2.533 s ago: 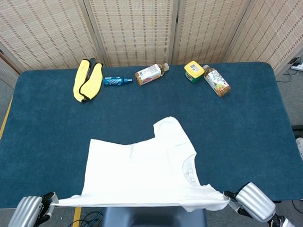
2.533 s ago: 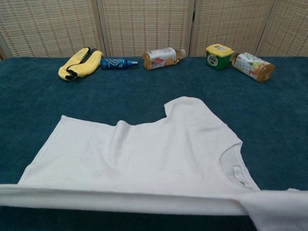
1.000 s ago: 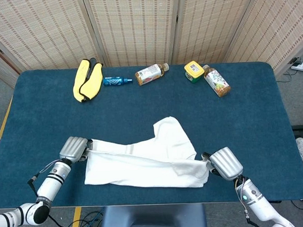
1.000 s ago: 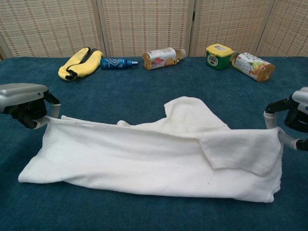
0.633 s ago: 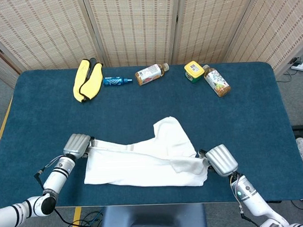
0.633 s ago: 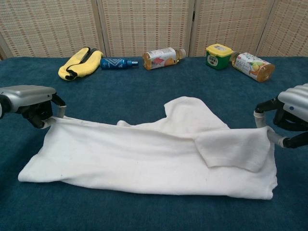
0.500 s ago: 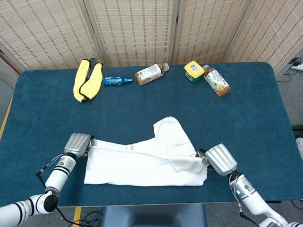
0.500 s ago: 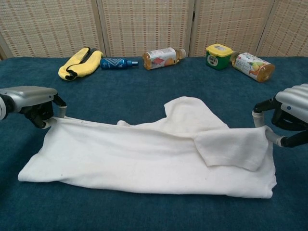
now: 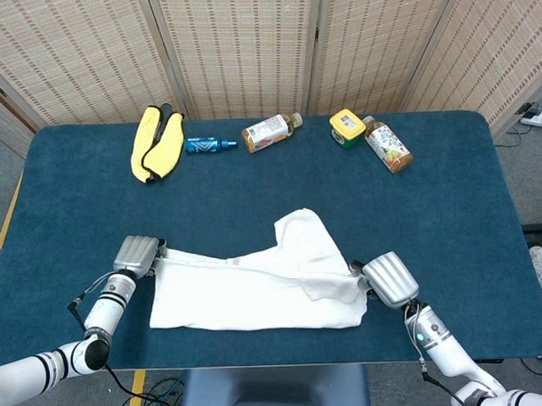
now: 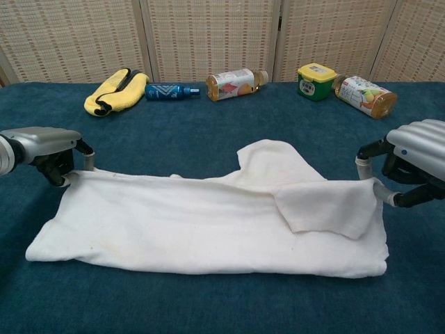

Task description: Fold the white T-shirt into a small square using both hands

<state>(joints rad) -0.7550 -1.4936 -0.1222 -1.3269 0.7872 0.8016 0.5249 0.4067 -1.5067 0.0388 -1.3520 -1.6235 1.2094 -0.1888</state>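
The white T-shirt [image 9: 256, 288] [image 10: 201, 223] lies folded lengthwise into a long band on the near part of the blue table, one sleeve [image 10: 268, 158] still sticking out toward the back. My left hand [image 9: 135, 256] [image 10: 42, 146] pinches the far corner of the band at its left end. At the right end my right hand [image 9: 389, 280] [image 10: 410, 156] pinches the other far corner, where the second sleeve [image 10: 323, 205] is laid over the band. My left hand sits low, at table height, my right a little above it.
Along the table's far edge lie a yellow cloth [image 9: 157, 142], a small blue bottle [image 9: 208, 145], a drink bottle [image 9: 270, 131], a green jar with a yellow lid [image 9: 347, 126] and another bottle [image 9: 388, 145]. Woven screens stand behind. The table's front edge [image 9: 276, 361] runs just below the shirt.
Both hands carried the shirt's near edge away from me, over the body, and laid it down as a fold. In the last half second the right end drew slightly inward and farther back.
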